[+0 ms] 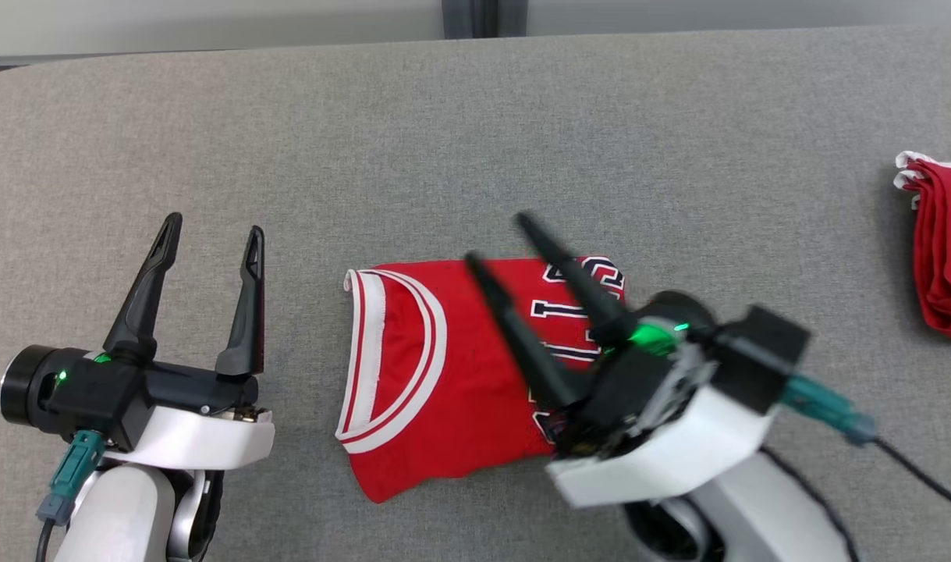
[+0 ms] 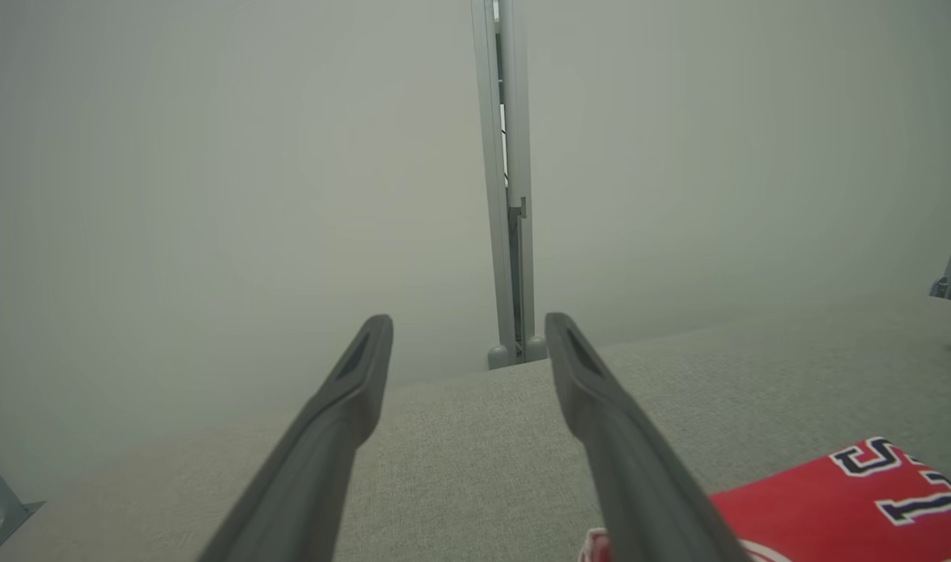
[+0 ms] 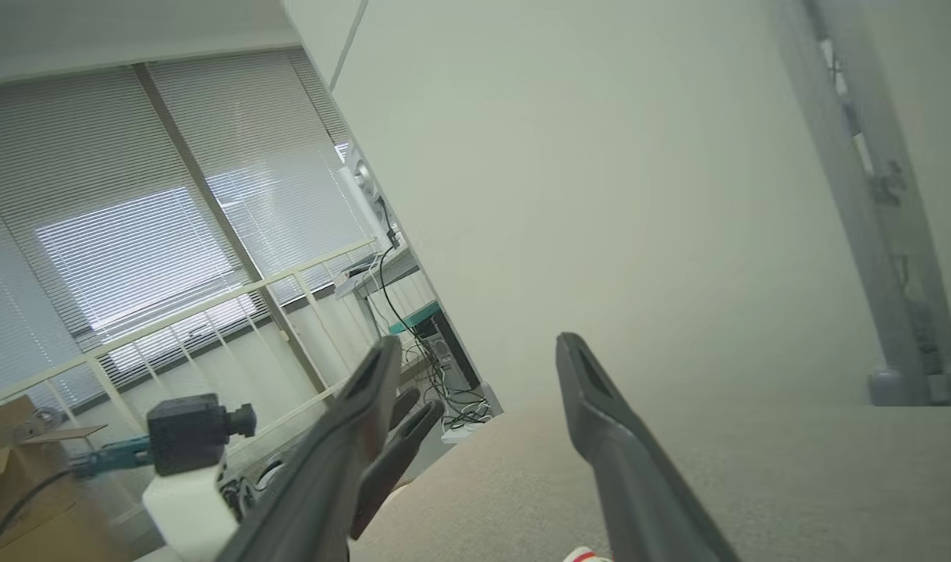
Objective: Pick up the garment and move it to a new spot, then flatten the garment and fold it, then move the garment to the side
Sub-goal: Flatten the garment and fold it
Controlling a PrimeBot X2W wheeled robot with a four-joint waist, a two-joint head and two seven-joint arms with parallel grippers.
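Observation:
The garment (image 1: 428, 375) is a red jersey with white trim and dark lettering, lying folded on the grey table (image 1: 475, 140) in the head view's centre. My right gripper (image 1: 497, 240) hovers over its right half, fingers open and pointing up-left, nothing between them. My left gripper (image 1: 214, 234) stands open to the left of the jersey, apart from it. In the left wrist view the open left gripper (image 2: 467, 332) has a corner of the garment (image 2: 849, 499) at the lower right. The right wrist view has the open right gripper (image 3: 475, 355) aimed over the table's left end.
A second folded red garment (image 1: 943, 250) lies at the table's right edge. The table's far edge meets a pale wall with a grey post (image 1: 483, 17). Beyond the table's left end are a railing and window blinds (image 3: 132, 226).

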